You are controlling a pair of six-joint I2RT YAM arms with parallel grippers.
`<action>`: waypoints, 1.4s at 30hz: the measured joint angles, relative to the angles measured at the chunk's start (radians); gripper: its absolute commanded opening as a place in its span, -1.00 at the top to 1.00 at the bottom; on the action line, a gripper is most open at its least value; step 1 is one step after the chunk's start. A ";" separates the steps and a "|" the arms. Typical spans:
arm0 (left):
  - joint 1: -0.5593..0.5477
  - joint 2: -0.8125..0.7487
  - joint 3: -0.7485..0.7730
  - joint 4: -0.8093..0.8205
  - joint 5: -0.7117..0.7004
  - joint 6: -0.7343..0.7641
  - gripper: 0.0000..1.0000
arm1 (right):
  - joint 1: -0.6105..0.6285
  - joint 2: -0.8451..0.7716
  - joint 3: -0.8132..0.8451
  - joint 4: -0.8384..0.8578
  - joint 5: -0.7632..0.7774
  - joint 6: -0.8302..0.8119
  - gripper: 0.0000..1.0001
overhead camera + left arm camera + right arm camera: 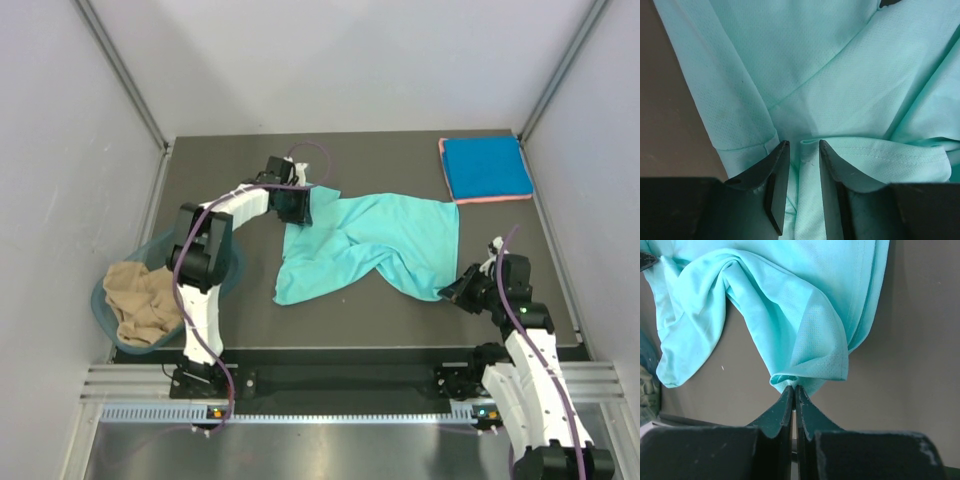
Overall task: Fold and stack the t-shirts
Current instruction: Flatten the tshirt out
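The teal-green cloth t-shirt (370, 245) is stretched crosswise, pinched by the jaws of the right gripper (793, 388) and straddled by the spread jaws of the left gripper (804, 145).

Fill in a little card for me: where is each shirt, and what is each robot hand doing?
teal shirt: crumpled, unfolded, mid-table
blue shirt: folded, far right corner, on the pink shirt
tan shirt: bunched in the tub, left side
left gripper: jaws apart, teal cloth between
right gripper: shut on the teal shirt's hem
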 measured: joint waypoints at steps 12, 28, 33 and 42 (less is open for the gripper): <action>0.000 0.003 0.005 -0.001 -0.003 0.011 0.39 | 0.000 0.020 0.015 0.008 0.001 -0.007 1.00; 0.000 -0.008 0.015 -0.052 0.002 -0.018 1.00 | 0.000 0.063 0.016 0.021 0.024 0.016 1.00; 0.000 -0.121 0.039 -0.128 -0.007 -0.067 1.00 | 0.000 0.121 0.029 0.023 0.106 0.085 0.95; 0.000 -0.401 0.064 -0.215 -0.039 -0.096 1.00 | 0.000 0.136 0.084 -0.005 0.224 0.199 0.22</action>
